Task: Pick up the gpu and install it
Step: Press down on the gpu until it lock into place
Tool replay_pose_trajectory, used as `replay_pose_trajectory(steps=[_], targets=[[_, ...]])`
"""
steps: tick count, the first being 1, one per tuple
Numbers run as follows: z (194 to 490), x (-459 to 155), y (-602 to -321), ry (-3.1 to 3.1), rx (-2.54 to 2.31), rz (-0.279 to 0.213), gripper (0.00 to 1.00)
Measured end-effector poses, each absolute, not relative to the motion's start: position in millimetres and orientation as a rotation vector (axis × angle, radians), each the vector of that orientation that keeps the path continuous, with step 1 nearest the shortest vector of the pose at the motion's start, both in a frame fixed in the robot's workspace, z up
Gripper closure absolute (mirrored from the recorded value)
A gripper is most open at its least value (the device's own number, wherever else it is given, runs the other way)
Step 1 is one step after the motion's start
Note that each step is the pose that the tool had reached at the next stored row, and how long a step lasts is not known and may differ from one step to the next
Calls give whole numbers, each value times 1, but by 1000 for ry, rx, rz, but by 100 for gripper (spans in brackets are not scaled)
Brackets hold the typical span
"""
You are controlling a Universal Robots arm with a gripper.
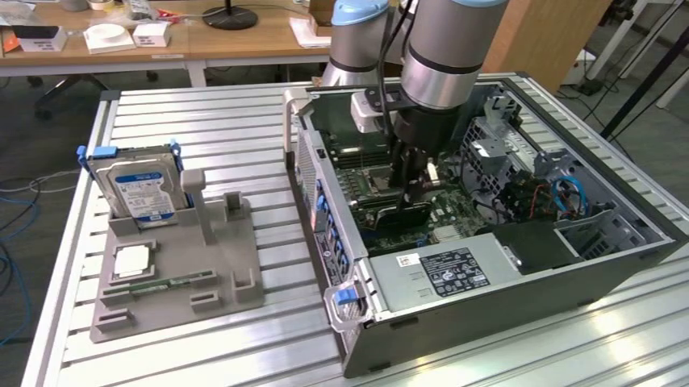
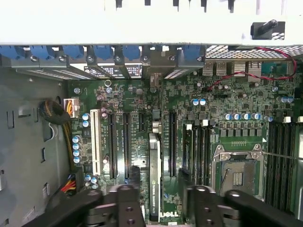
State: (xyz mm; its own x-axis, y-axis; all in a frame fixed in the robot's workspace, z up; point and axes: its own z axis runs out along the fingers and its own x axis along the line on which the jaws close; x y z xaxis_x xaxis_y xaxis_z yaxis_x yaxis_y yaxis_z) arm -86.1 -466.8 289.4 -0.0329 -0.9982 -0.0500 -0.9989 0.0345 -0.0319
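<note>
The gpu (image 2: 154, 179) stands on edge on the green motherboard (image 2: 236, 101) inside the open computer case (image 1: 506, 282). I see it edge-on as a thin black card with a printed label, its end reaching toward the rear slot brackets. In the exterior view the gpu (image 1: 401, 214) is a dark slab directly under the arm. My gripper (image 2: 158, 177) straddles it, with one black finger on each side and a small gap to the card on both. In the exterior view the gripper (image 1: 415, 192) is lowered deep into the case. The jaws are open and nothing is lifted.
A grey parts holder (image 1: 221, 270) at the exterior view's left carries a silver hard drive (image 1: 138, 184), a memory stick (image 1: 173, 283) and a small square chip (image 1: 131, 260). Case walls, a drive cage (image 1: 517, 153) and cables (image 1: 565, 197) hem in the arm. The empty CPU socket (image 2: 238, 177) lies beside the memory slots.
</note>
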Motion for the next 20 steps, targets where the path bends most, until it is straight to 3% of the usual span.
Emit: replay_pose_trajectory(steps=[2, 3, 9, 20], targets=[[289, -86, -467, 2217, -2143, 18, 63], [289, -86, -467, 2217, -2143, 18, 63], [289, -86, -467, 2217, -2143, 18, 89], [289, -86, -467, 2217, -2143, 18, 89]])
